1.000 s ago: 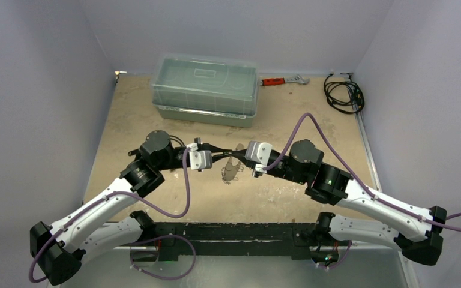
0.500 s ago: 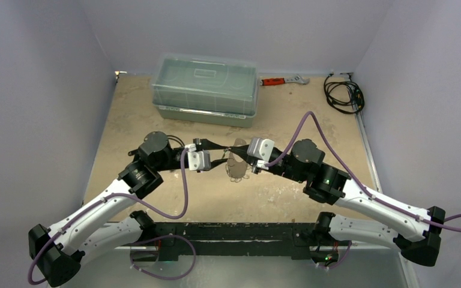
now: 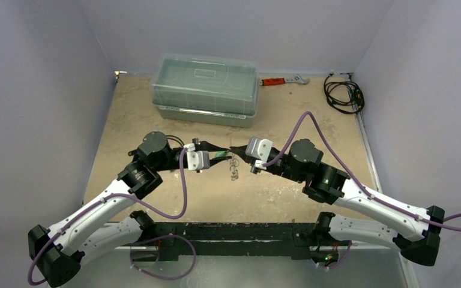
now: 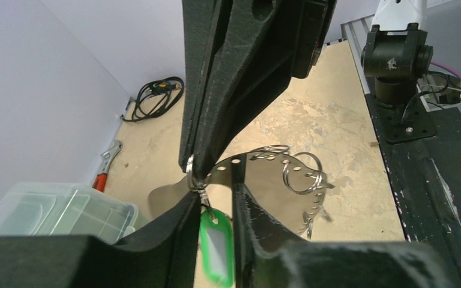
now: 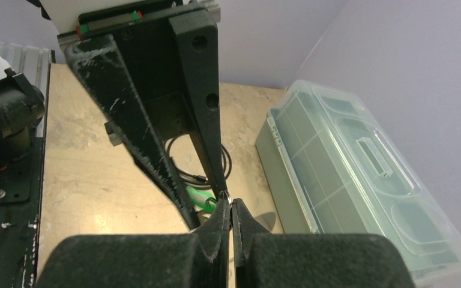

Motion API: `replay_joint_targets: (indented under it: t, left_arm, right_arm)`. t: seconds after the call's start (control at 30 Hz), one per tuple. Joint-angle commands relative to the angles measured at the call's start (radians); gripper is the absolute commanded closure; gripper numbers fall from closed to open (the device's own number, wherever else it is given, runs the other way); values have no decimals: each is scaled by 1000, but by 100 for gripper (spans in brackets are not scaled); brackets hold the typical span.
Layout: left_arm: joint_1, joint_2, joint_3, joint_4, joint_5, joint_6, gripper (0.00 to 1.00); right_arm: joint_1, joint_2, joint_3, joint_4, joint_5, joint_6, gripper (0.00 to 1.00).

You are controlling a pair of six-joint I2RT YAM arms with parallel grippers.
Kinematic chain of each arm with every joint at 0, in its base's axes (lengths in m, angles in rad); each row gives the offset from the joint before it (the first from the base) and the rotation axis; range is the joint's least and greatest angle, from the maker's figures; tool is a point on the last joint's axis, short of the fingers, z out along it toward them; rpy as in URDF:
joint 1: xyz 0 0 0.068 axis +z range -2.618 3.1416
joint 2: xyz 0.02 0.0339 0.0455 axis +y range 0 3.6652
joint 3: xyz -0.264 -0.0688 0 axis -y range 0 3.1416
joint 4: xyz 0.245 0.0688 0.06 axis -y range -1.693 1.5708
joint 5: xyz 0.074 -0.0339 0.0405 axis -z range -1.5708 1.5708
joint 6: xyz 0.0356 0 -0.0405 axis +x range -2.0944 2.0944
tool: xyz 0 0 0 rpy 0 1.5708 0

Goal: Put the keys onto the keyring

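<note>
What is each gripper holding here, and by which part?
The right gripper pinches the keyring by its small wire loop, jaws shut. The green plastic key tag sits between the jaws of the left gripper; whether they clamp it cannot be told.

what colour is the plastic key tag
The key tag is bright green, clearest in the left wrist view.

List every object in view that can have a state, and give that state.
left pincer, slightly open around green key tag
right pincer, shut on keyring
green key tag, held up, eyelet at the ring
keyring, dangling in the air
storage box, lid shut
wrench, lying flat
cable, coiled
</note>
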Motion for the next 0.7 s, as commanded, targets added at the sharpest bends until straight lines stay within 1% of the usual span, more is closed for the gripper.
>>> replay_joint_targets:
  t: [0.0, 0.13, 0.27, 0.43, 0.47, 0.53, 0.57, 0.67]
  left_arm:
    - [-6, -7, -4, 51, 18, -21, 83]
    - [-6, -9, -4, 55, -1, -28, 83]
    - [-6, -9, -4, 58, -9, -31, 80]
    - [-5, -10, -4, 60, -26, -35, 80]
    - [-5, -9, -3, 61, -30, -36, 84]
    - [-6, -9, -3, 58, -39, -33, 96]
    - [-5, -7, -3, 54, -41, -31, 100]
    - [-4, -5, -3, 47, -49, -27, 100]
  right_arm:
    - [-3, 11, 28, 26, -12, -11, 100]
    - [-3, 19, 32, 18, -31, -8, 100]
    - [-3, 26, 32, 16, -42, -6, 100]
    - [-3, 36, 36, 7, -60, -2, 100]
    - [-3, 38, 36, 5, -65, 0, 100]
    - [-3, 42, 39, 2, -66, 0, 100]
    - [-3, 41, 39, 2, -64, 0, 100]
    - [-3, 33, 39, 3, -64, 0, 100]
